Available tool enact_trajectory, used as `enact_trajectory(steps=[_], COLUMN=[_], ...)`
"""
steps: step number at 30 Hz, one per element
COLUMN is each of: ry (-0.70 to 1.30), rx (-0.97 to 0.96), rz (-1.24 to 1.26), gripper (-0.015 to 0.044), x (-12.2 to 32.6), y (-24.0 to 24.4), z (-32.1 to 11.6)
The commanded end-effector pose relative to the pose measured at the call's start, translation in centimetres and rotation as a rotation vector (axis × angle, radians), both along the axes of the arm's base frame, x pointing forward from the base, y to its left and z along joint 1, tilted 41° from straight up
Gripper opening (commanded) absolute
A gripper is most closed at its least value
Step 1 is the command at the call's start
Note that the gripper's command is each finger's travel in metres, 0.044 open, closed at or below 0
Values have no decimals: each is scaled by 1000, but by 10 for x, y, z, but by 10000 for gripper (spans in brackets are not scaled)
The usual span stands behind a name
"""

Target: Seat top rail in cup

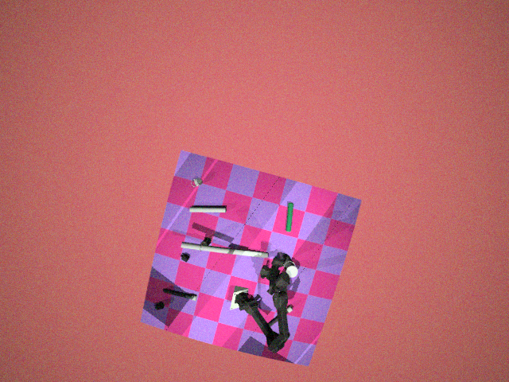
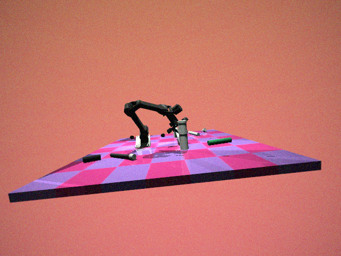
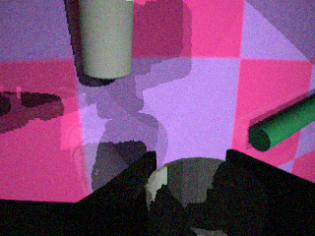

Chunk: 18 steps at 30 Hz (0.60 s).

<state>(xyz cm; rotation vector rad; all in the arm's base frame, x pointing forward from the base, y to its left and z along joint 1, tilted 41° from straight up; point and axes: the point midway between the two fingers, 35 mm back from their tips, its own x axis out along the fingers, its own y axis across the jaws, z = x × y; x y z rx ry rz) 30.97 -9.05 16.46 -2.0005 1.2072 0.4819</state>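
Note:
The long pale rail (image 1: 234, 251) (image 3: 106, 44) runs through the loop cap (image 1: 203, 247). Its near end hangs free, ahead and up-left of the cup in the wrist view. The big post (image 2: 183, 142) stands upright with its pale cap (image 1: 292, 271) (image 2: 181, 121); the band (image 2: 183, 131) rings it in its upper part, a little below the cap. My gripper (image 3: 190, 158) is shut on the grey rail-end cup (image 3: 189, 177), whose hollow mouth shows between the fingertips. A gap lies between rail and cup. The top and exterior views do not show the fingertips clearly.
A green tube (image 1: 289, 216) (image 2: 219, 141) (image 3: 281, 129) and a white tube (image 1: 207, 208) (image 2: 193, 133) lie beyond the rail. A dark tube with a pale end (image 1: 179, 293) lies left of the arm base. A small pale fitting (image 1: 197, 181) (image 2: 204, 129) is near the far-left corner.

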Motion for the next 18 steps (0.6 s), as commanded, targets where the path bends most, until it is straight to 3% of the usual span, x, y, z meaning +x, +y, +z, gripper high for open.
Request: enact_trajectory(steps=[1, 11, 18], ry=[10, 2, 2], rx=[0, 0, 0], rz=[14, 3, 3], gripper=[0, 0, 184], x=[-1, 0, 0], y=[1, 0, 0], z=[0, 0, 0])
